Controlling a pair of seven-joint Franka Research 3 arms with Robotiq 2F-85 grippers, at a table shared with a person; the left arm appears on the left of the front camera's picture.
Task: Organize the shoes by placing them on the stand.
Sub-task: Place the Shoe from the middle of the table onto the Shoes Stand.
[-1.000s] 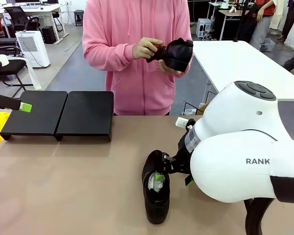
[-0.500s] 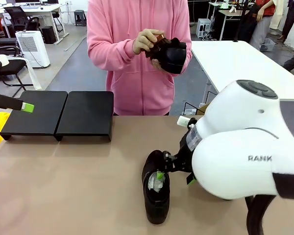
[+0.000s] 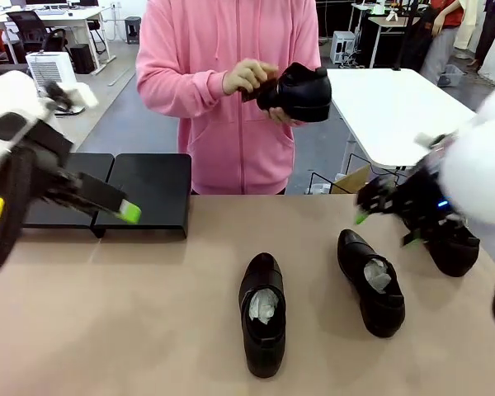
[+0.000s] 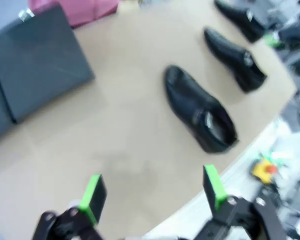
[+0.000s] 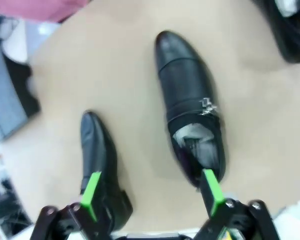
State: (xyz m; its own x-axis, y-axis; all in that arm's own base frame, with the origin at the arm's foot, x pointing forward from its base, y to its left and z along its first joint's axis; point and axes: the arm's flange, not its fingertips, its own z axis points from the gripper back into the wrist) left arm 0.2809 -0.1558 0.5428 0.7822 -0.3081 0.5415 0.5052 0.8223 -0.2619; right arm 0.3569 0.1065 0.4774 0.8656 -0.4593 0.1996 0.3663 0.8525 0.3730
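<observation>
Three glossy black shoes lie on the tan table: a middle shoe (image 3: 262,313), a right one (image 3: 371,282) and one at the far right (image 3: 454,247). A person in a pink hoodie holds another shoe (image 3: 301,91) in both hands. The black stand (image 3: 148,186) sits at the far left with nothing on it. My left gripper (image 3: 124,210) hangs open in front of the stand, apart from the shoes (image 4: 200,115); its jaws (image 4: 152,192) hold nothing. My right gripper (image 3: 386,228) is open above the two right shoes, one paper-stuffed shoe (image 5: 190,105) just ahead of its empty jaws (image 5: 150,192).
The person stands at the table's far edge, behind its middle. A white table (image 3: 396,107) stands behind on the right. The stand (image 4: 35,65) shows at the upper left of the left wrist view. Bare tabletop (image 3: 132,313) lies between the stand and the middle shoe.
My right arm has pulled back from the middle shoe to the right, uncovering two more shoes. My left arm has swung in from the left edge, across the stand. The person has turned the held shoe.
</observation>
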